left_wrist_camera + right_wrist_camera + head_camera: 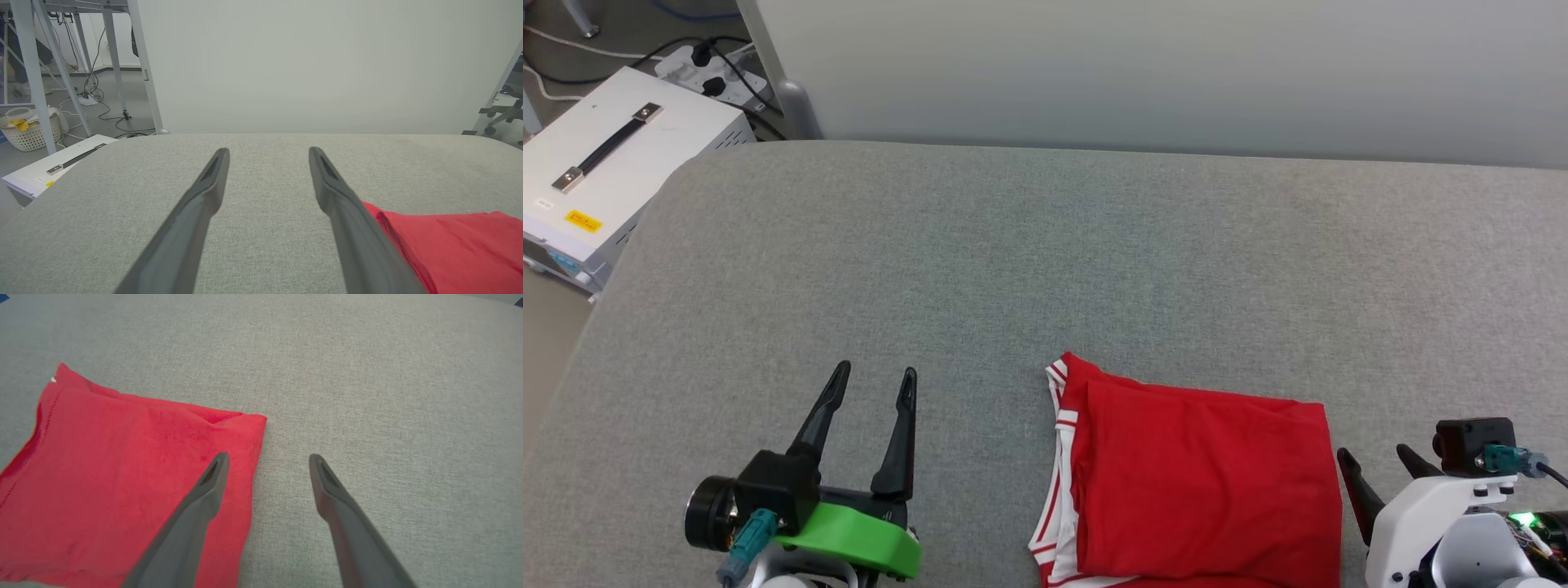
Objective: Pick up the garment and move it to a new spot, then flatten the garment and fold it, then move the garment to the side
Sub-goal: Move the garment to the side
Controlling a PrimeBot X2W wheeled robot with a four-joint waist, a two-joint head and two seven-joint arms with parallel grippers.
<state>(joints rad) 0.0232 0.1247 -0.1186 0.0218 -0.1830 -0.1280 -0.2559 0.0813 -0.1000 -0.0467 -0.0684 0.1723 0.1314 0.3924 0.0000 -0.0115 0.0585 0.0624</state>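
Red folded garment lies between left hand and right hand, both spread.

Grey cushion bare beyond folded garment; wall behind.

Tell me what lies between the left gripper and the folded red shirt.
Nothing lies there. In the head view, only bare grey fabric surface separates the left gripper from the folded red shirt with white striped trim.

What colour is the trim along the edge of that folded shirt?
The trim of the garment is white with red stripes; clearest in the head view.
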